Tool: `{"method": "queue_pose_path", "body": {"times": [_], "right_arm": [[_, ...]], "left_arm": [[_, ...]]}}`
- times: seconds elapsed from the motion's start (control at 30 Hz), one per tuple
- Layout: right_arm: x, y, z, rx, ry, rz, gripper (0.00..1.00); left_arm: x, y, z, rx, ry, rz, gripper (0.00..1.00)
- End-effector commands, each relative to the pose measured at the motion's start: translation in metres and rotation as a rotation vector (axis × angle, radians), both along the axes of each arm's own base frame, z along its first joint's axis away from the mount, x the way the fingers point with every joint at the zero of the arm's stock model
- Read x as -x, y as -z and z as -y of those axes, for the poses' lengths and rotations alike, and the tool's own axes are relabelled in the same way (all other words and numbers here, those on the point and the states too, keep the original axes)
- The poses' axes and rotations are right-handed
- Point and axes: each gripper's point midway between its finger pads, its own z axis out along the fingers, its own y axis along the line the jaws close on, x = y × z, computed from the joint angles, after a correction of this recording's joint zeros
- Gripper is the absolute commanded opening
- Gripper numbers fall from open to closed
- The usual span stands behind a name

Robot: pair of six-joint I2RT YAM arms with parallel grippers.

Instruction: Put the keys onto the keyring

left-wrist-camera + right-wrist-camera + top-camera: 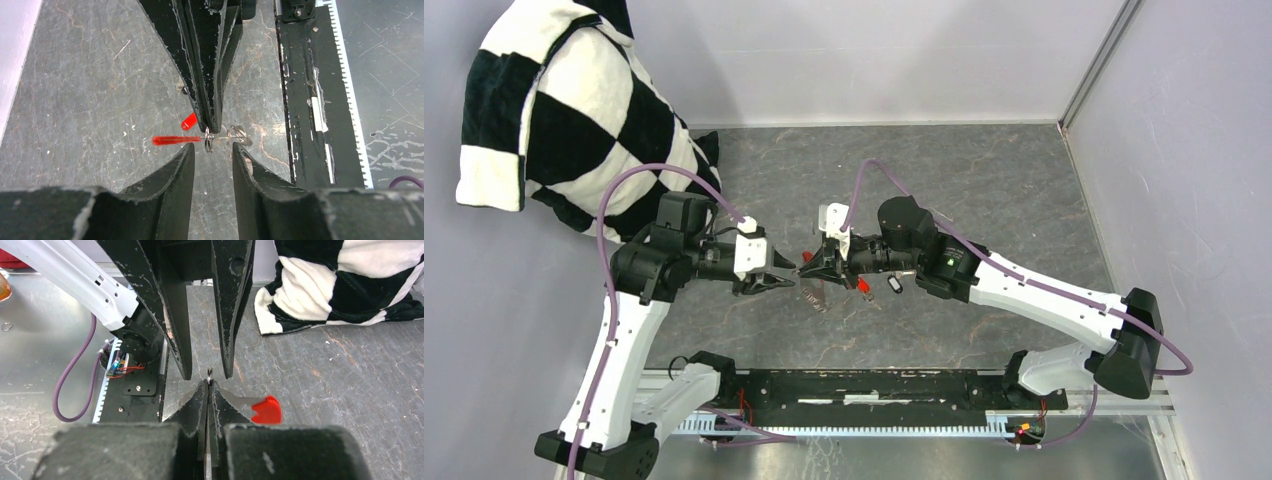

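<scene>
A black-and-white checkered blanket (564, 110) is being propped in the far left corner of a grey marbled tabletop (984, 180), which is being edged by a black rail (874, 388).

Left gripper (212, 154) and right gripper (208, 385) point at each other, nearly tip to tip — the left's jaws parted, the right's pressed tightly together
</scene>
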Motion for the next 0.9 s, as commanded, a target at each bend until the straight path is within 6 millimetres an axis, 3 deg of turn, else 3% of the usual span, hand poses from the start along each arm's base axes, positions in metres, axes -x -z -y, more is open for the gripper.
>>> {"method": "queue_pose_path", "body": {"times": [0.0, 0.27, 0.47, 0.6, 0.7, 0.73, 0.87], "right_arm": [[0.002, -0.037, -0.007, -0.087, -0.026, 0.055, 0.00], [0.004, -0.038, -0.008, -0.094, -0.039, 0.047, 0.00], [0.007, -0.037, -0.008, -0.092, -0.050, 0.041, 0.00], [0.009, -0.038, -0.004, -0.093, -0.051, 0.046, 0.00], [0.011, -0.043, 0.003, -0.096, -0.055, 0.065, 0.00], [0.012, -0.045, 0.007, -0.094, -0.054, 0.077, 0.02], [0.017, -0.055, 0.031, -0.114, -0.056, 0.147, 0.32]], "left_arm": [[0.004, -0.001, 0.005, 0.018, 0.015, -0.039, 0.39], [-0.003, 0.001, 0.009, 0.017, 0.023, -0.032, 0.22], [-0.006, -0.006, 0.015, 0.057, 0.019, -0.032, 0.18], [-0.006, -0.004, 0.014, 0.049, 0.017, -0.027, 0.03], [-0.005, -0.002, 0.013, 0.043, 0.024, 0.014, 0.02], [-0.003, -0.001, 0.012, 0.040, 0.034, 0.040, 0.02], [0.012, 0.003, 0.009, 0.035, 0.150, 0.242, 0.02]]}}
